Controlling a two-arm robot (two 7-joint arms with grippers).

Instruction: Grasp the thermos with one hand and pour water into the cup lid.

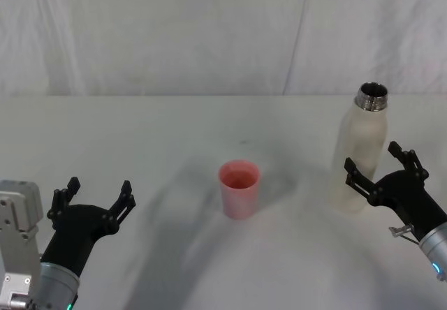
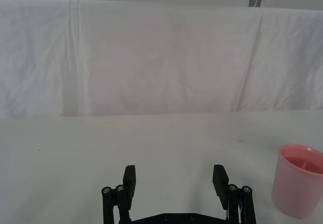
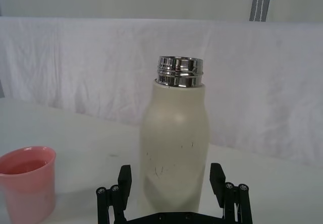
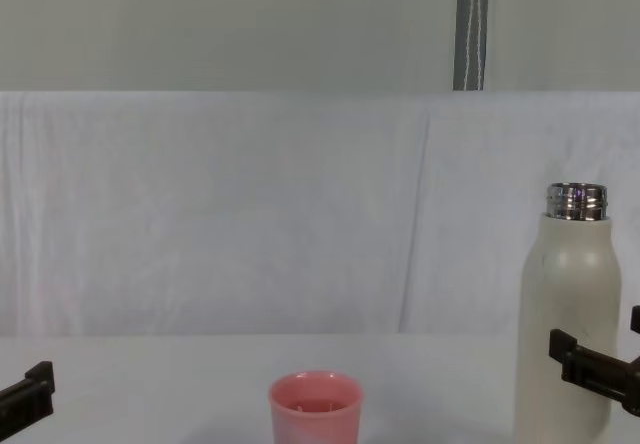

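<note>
Beside the thermos, which stands upright and uncapped on the white table, the right gripper moves slowly with fingers spread wide in front of its lower body. Left of the thermos stands the pink cup lid; farther left hovers the left gripper, also spread.

Cream thermos upright, uncapped, pink cup lid well apart

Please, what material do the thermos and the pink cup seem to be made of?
Thermos: body looks like matte cream-coated metal, with faint scuff marks; its neck is bare polished steel, mirror-bright and threaded. Cup: probably plastic, smooth and slightly translucent pink with a rounded rim. Both are judged by look only.
</note>
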